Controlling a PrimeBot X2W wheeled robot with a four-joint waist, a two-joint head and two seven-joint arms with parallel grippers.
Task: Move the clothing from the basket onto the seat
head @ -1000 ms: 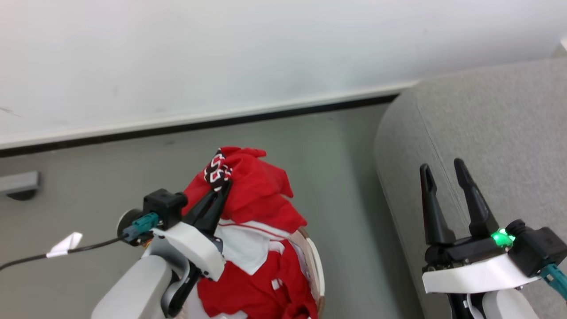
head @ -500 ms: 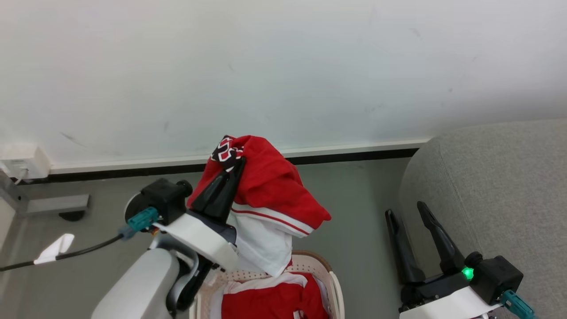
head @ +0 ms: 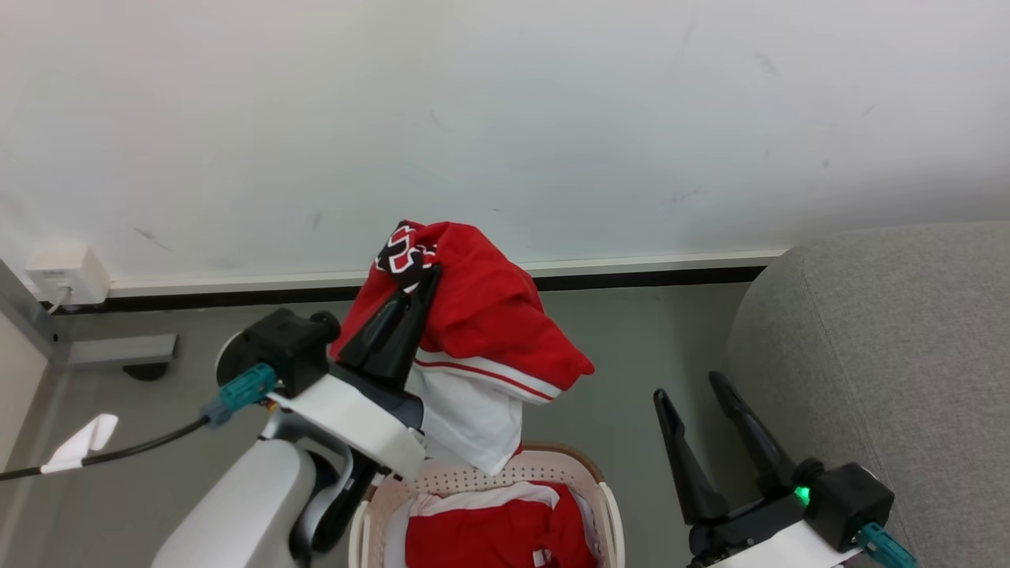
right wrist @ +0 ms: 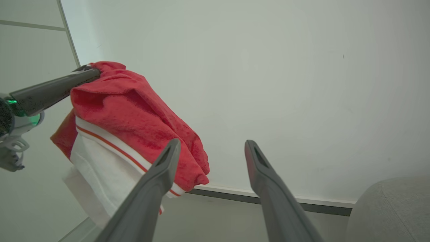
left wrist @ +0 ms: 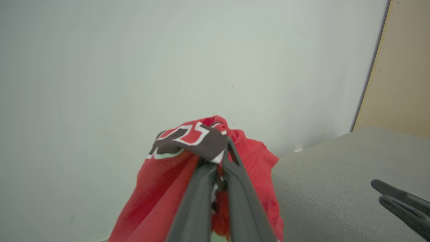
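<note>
red fabric with a white panel and striped trim — one jersey [head: 481, 331] — hangs in the air just above the basket [head: 473, 479], pinched at a black-and-white lettered fold by the left gripper [head: 432, 272]. its two dark fingers are clamped together on that fold. the rest of the jersey drapes down from them, the white lower edge ending over the basket's back rim; whether it touches the rim cannot be told. in the left wrist view the fingers [left wrist: 198, 195] meet tightly, with the lettered patch bunched over their tips. more red-and-white clothing [head: 489, 536] lies inside the basket, a cream perforated tub with a brown rim band that stands on the grey floor [head: 631, 355]. to the right of the basket, apart from it, the right gripper [head: 686, 386] points upward with its fingers spread wide — in the right wrist view the held jersey hangs behind and to the left of them. farther right of the basket, past that gripper, rises the big grey upholstered seat [head: 884, 355] with its rounded edge. behind the basket a pale wall [head: 505, 118] meets the floor at a white and dark baseboard [head: 647, 268]. far to the left of the basket a socket box [head: 67, 276] sits low on the wall, and a black cable [head: 150, 442] with a white tag leads away from the left wrist.
</note>
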